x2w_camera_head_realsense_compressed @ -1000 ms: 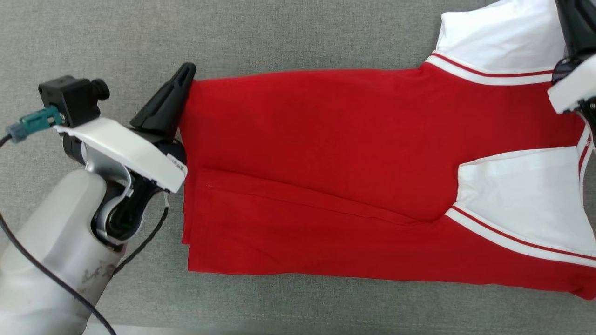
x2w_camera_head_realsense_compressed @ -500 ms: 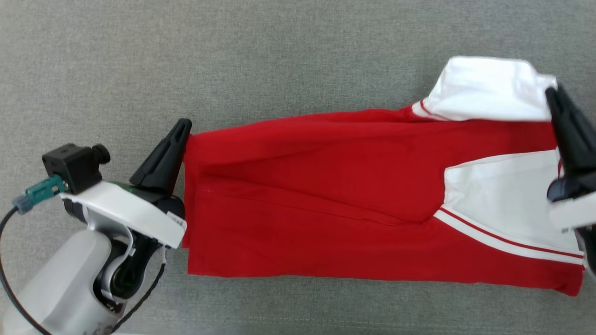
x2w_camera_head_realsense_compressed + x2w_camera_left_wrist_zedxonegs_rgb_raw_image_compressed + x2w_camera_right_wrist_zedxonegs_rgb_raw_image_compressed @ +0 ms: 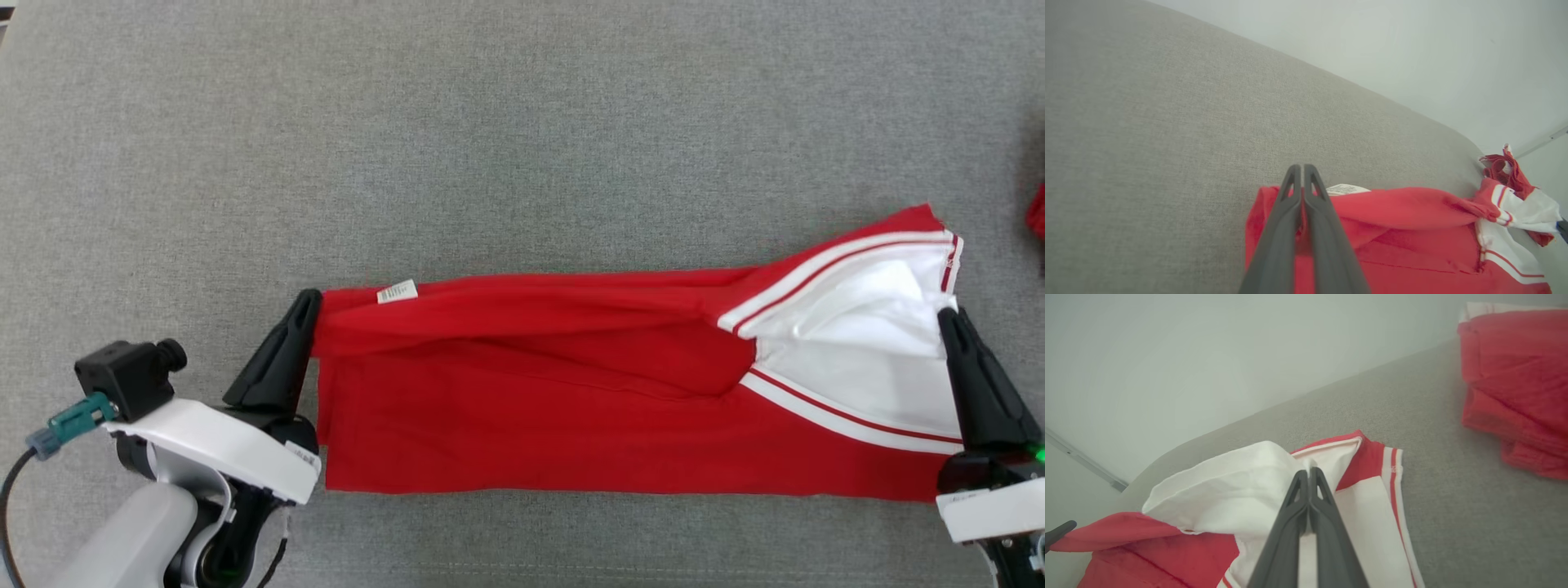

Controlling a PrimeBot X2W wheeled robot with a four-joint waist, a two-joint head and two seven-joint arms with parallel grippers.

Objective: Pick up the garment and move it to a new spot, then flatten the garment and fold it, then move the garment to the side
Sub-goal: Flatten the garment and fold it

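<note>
- Left gripper [image 3: 308,300], lower left of the head view: its two long dark fingers are pressed together and pinch the far left corner of the red-and-white knit garment [image 3: 539,425]. In the left wrist view, red cloth sits between the closed fingers.
- Black wrist camera with a teal connector [image 3: 122,384]: mounted on the left arm's white housing, just beside that gripper.
- Right gripper [image 3: 947,317], lower right of the head view: the jaws are likewise closed and nip white cloth at the garment's right end. In the right wrist view, the white cloth billows up around the fingers.
- Garment: stretched lengthwise between the two grippers, across the near middle of the grey woven fabric surface [image 3: 490,139]. The near edge lies straight and flat on the surface. The far layer is gathered into long loose folds over the layer beneath.
- White sleeve panel with red stripes [image 3: 849,351]: at the garment's right end, touching the right gripper.
- Small white care label [image 3: 397,291]: on the garment's far edge, near the left gripper. Its print is too small to read.
- Second red garment, folded [image 3: 1515,384]: on the same surface, well apart from the first and beyond its right end.
- Pale plain wall [image 3: 1188,355]: behind the far edge of the surface.
</note>
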